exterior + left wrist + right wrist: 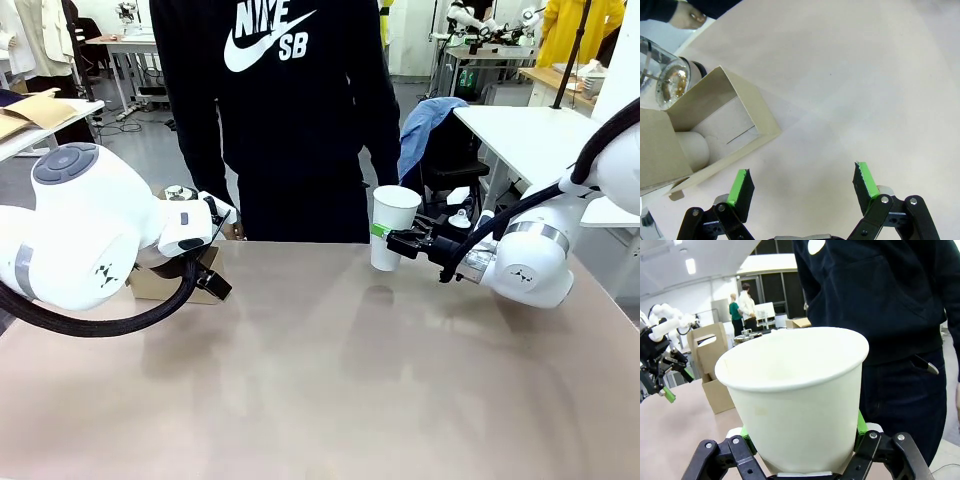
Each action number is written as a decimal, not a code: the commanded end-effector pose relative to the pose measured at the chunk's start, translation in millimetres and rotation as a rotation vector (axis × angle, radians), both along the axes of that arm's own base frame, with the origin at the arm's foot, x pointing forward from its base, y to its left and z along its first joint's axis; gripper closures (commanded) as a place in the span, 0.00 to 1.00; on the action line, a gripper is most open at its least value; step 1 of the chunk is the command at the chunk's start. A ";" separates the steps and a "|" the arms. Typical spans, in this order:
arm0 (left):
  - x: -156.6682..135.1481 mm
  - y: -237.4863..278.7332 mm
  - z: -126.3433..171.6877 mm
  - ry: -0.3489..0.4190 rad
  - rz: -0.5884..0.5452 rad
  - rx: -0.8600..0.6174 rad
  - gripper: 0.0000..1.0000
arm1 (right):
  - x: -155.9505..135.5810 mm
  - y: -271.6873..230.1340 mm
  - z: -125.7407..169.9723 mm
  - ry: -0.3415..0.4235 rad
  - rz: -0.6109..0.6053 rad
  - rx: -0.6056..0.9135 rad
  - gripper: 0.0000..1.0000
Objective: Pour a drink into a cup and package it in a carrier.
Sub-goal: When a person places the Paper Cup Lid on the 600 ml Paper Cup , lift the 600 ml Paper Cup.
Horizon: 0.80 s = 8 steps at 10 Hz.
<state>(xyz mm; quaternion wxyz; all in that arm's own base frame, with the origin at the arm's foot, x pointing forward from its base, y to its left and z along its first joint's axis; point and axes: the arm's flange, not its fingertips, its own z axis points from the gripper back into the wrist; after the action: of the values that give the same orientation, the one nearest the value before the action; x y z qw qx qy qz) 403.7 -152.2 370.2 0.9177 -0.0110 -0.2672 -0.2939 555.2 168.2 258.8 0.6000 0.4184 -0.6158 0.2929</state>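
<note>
The white paper cup (393, 222) is upright and lidless, lifted just above the table at the far middle. My right gripper (388, 241) is shut on its lower half. In the right wrist view the cup (799, 395) sits between the green pads (747, 433). The brown cardboard carrier (158, 282) stands at the far left, partly behind my left arm. My left gripper (803, 176) is open over bare table, with the carrier (735, 120) just beside it. Next to the carrier is the glass pitcher (662, 75); I cannot make out the drink in it.
A person in a dark hoodie (290, 110) stands at the far edge, right behind the cup, one hand (690, 15) near the pitcher. The beige table (330, 390) is open across the middle and front. A white side table (530, 135) stands at the right.
</note>
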 end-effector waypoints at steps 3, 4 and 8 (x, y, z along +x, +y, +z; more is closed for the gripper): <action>-0.1 0.3 0.2 0.000 0.000 -0.002 0.00 | 0.6 1.0 3.6 -0.004 -0.002 -0.002 0.19; -0.1 0.3 0.2 0.000 0.000 -0.002 0.00 | 0.6 1.0 3.6 -0.004 -0.002 -0.002 0.19; -0.1 0.3 0.2 0.000 0.000 -0.002 0.00 | 0.6 1.0 3.6 -0.004 -0.002 -0.002 0.19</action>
<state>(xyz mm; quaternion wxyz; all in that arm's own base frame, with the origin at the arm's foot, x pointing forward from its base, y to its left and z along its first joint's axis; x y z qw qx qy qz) 403.7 -152.2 370.2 0.9177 -0.0110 -0.2672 -0.2939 555.2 168.2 258.8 0.6000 0.4184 -0.6158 0.2929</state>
